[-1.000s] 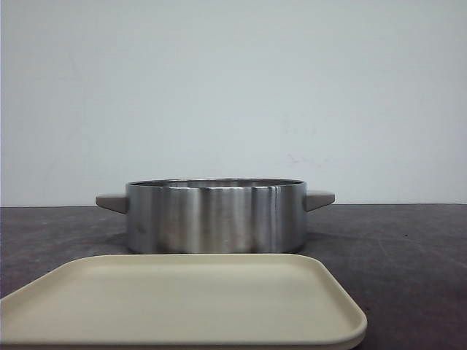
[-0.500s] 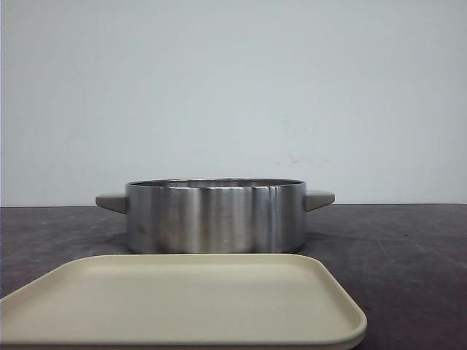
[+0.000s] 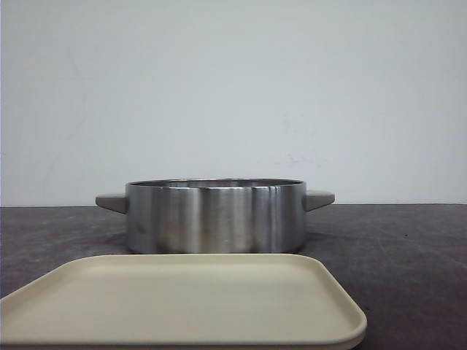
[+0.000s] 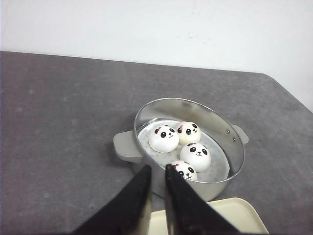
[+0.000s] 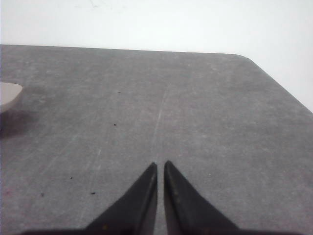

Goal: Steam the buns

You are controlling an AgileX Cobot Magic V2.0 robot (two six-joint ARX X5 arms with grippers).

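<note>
Four white panda-faced buns sit inside the steel pot (image 4: 222, 131): one (image 4: 163, 138), one (image 4: 188, 132), one (image 4: 195, 155), and one (image 4: 185, 170) by the near wall. In the front view only the pot's wall (image 3: 215, 216) shows, and the buns are hidden. My left gripper (image 4: 156, 169) hangs above the pot's near side, its jaws nearly together and holding nothing. My right gripper (image 5: 160, 164) is shut and empty over bare grey table. Neither gripper shows in the front view.
A cream tray (image 3: 182, 302) with nothing on it lies in front of the pot; its corner shows in the left wrist view (image 4: 234, 215). The pot has grey side handles (image 3: 319, 199). A pale beige piece (image 5: 9, 95) sits at the right wrist view's edge. A white wall stands behind the table.
</note>
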